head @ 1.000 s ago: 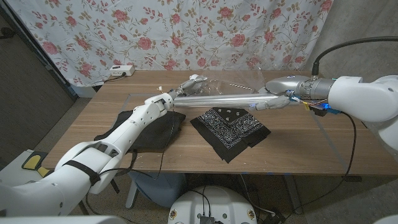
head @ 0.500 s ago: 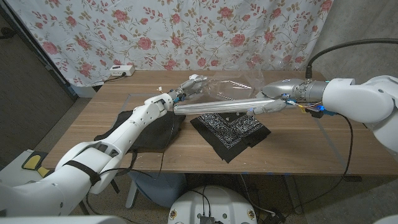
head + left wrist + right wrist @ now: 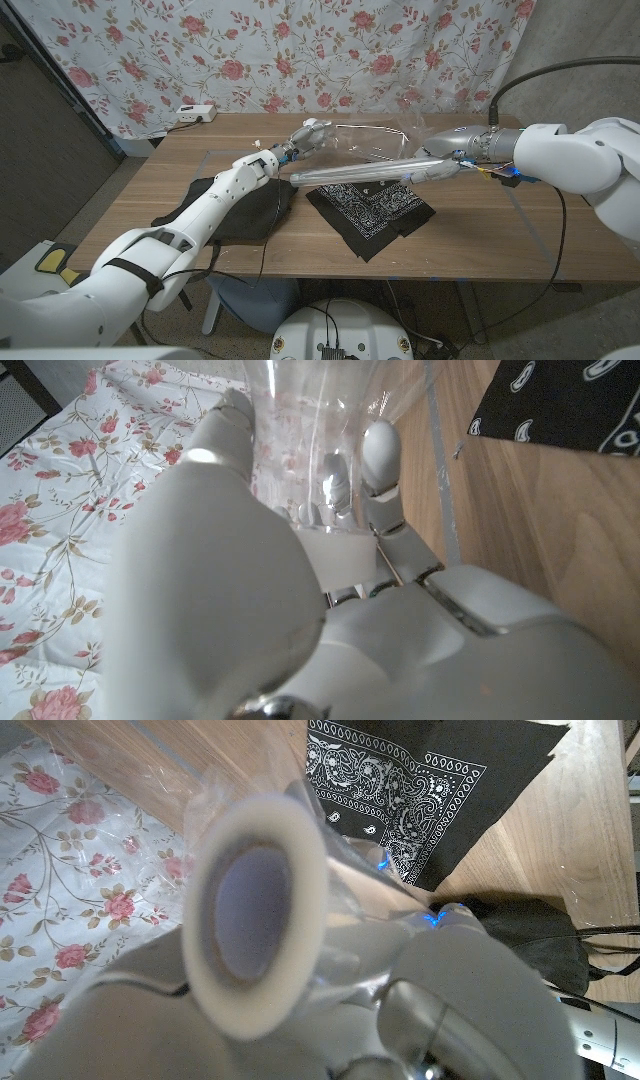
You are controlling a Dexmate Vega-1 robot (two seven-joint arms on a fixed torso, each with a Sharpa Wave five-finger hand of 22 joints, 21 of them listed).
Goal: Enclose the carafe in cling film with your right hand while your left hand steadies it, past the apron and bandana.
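My left hand (image 3: 311,132) grips the clear glass carafe (image 3: 334,136) at the table's far middle; its fingers (image 3: 378,455) wrap the glass carafe wall (image 3: 300,420). My right hand (image 3: 452,163) holds a long roll of cling film (image 3: 365,171) that reaches leftward across the table in front of the carafe. A clear sheet of film (image 3: 385,142) stretches from the roll toward the carafe. The roll's cardboard end (image 3: 255,920) stands out of my right hand (image 3: 300,1020). The black patterned bandana (image 3: 375,210) lies under the roll, and the black apron (image 3: 245,212) lies to its left.
A floral curtain (image 3: 300,50) hangs behind the table. A white power strip (image 3: 195,113) sits at the far left edge. The bandana (image 3: 400,790) and the dark apron (image 3: 520,930) lie on the wood. Bare table (image 3: 490,230) extends to the right.
The roll has drawn back to the right and its free end has swung toward the table's near side. More film is stretched between roll and carafe. My left hand has stayed put.
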